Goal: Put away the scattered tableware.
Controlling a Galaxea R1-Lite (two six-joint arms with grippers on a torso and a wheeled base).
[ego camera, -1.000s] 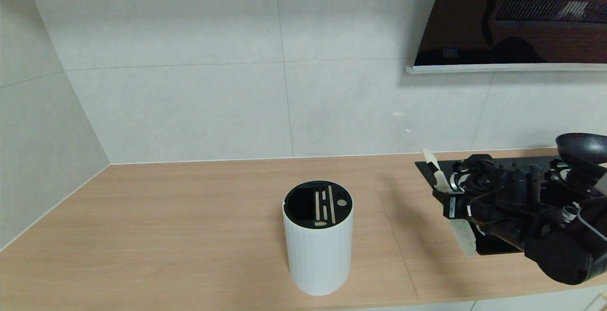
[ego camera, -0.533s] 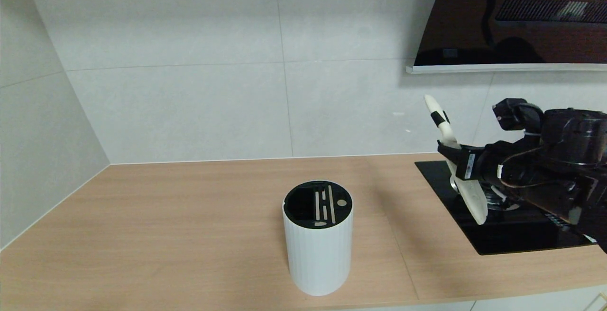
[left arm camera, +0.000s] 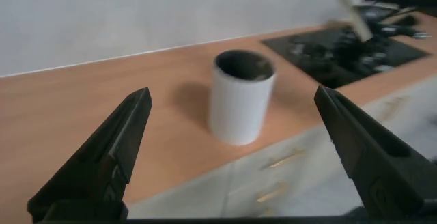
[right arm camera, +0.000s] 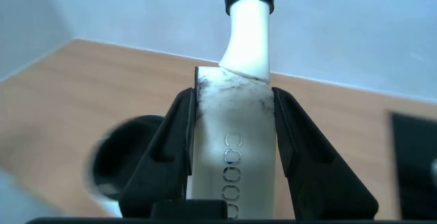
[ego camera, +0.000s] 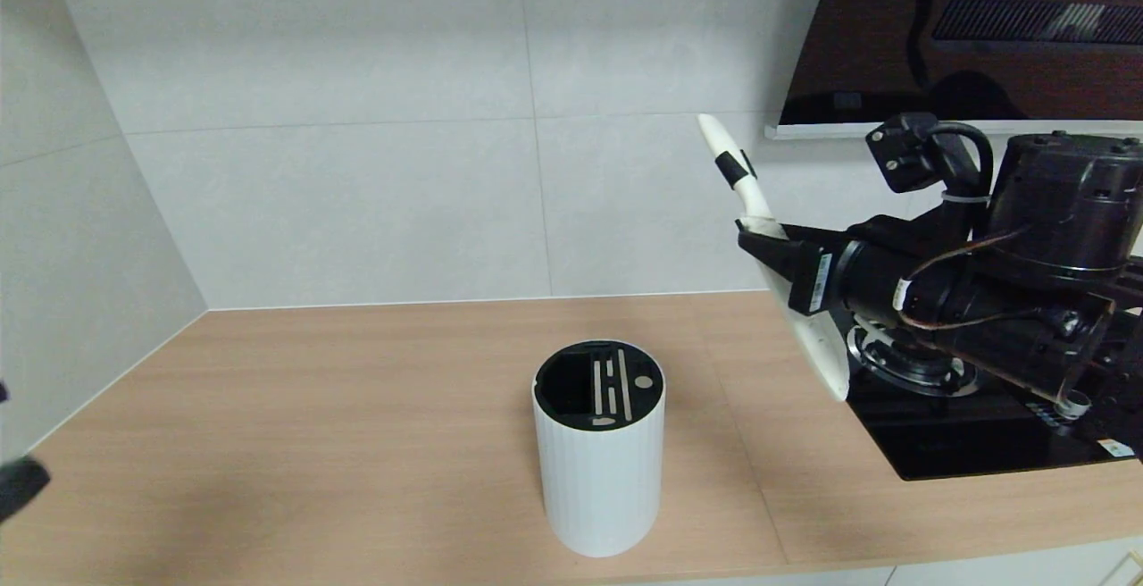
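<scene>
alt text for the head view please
The right gripper holds a white knife in the air, handle up, blade slanting down, right of a white holder with a slotted black top on a wooden counter. A black cooktop lies below the arm.

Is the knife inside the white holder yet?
No, the right gripper holds the knife up in the air, off to the side of the white holder.
</scene>
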